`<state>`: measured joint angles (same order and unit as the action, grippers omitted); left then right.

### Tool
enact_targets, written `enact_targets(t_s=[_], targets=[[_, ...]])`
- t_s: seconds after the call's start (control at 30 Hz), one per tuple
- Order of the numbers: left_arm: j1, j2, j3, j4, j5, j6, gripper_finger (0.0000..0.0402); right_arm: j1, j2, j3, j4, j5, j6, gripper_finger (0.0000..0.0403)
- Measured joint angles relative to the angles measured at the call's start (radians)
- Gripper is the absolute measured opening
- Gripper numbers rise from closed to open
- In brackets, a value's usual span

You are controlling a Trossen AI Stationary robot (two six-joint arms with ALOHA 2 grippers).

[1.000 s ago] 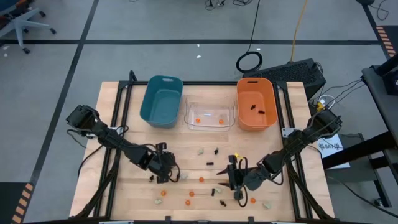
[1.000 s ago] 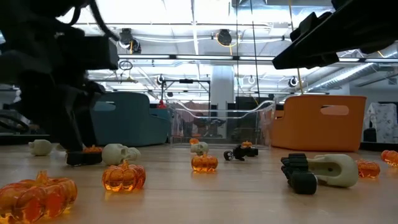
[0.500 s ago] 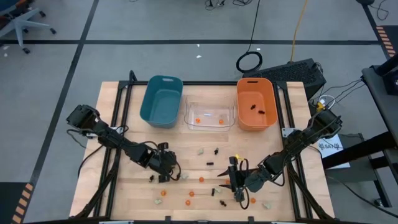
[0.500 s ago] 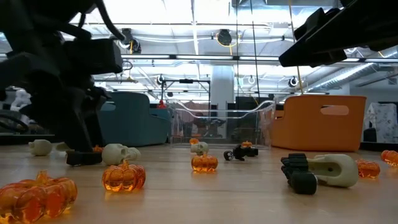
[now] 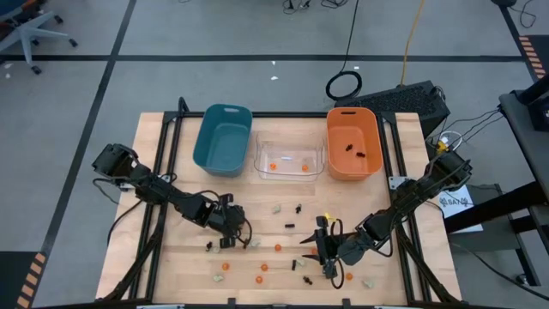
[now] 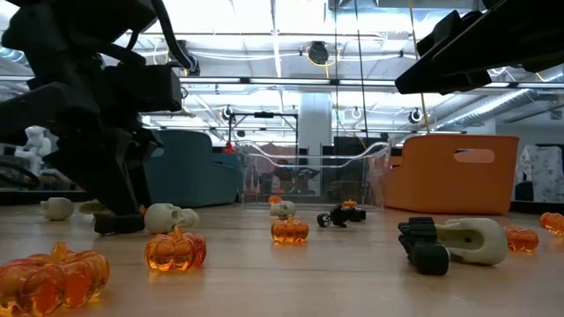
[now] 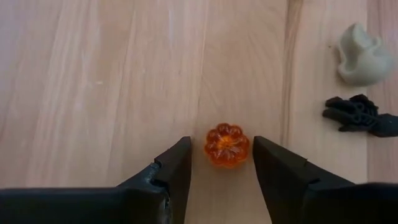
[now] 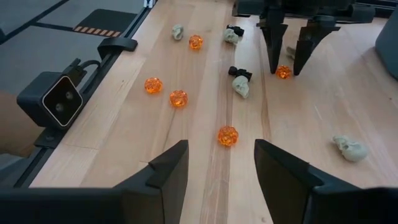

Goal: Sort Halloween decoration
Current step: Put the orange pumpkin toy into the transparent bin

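Around the orange pumpkin [image 7: 227, 144], the left gripper [image 7: 222, 163] has narrowed (untouched).

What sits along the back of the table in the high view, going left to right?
Teal bin → clear bin, holding two orange trinkets → orange bin, holding black trinkets.

A light wooden table [image 5: 171, 257] carries three bins along its far edge: a teal bin [image 5: 222, 140], a clear bin [image 5: 289, 159] just beside it, then an orange bin [image 5: 352, 142]. Nearer than the clear bin, small orange pumpkins [image 5: 278, 247], pale skulls [image 5: 277, 208] and black spiders [image 5: 298, 208] lie scattered.
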<state>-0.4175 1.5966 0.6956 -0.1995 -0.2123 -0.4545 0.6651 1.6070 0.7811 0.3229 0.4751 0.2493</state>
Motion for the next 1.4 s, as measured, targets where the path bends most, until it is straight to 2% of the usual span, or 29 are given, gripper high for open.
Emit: enact_targets(t_s=[0.23, 0.4, 0.83, 0.97, 1.27, 1.4], targets=[[-0.002, 0.024, 0.002, 0.015, -0.005, 0.016, 0.0107, 0.0, 0.0, 0.0, 0.0, 0.0, 0.0, 0.0167], [-0.002, 0.037, 0.003, 0.025, -0.009, 0.038, 0.009, 0.0, 0.0, 0.0, 0.0, 0.0, -0.003, 0.0167], [-0.002, 0.039, 0.002, 0.066, -0.028, 0.076, 0.0087, 0.0, 0.0, 0.0, 0.001, 0.002, -0.003, 0.0167], [-0.002, 0.037, 0.002, 0.064, -0.034, 0.082, 0.0087, 0.0, 0.0, 0.0, 0.002, 0.054, -0.007, 0.0167], [-0.001, 0.013, 0.052, 0.037, -0.084, 0.236, 0.0086, 0.0, 0.0, 0.0, 0.001, 0.056, -0.008, 0.0167], [-0.003, 0.012, 0.077, 0.017, -0.122, 0.362, 0.0086, 0.0, 0.0, 0.0, 0.001, 0.056, -0.008, 0.0167]])
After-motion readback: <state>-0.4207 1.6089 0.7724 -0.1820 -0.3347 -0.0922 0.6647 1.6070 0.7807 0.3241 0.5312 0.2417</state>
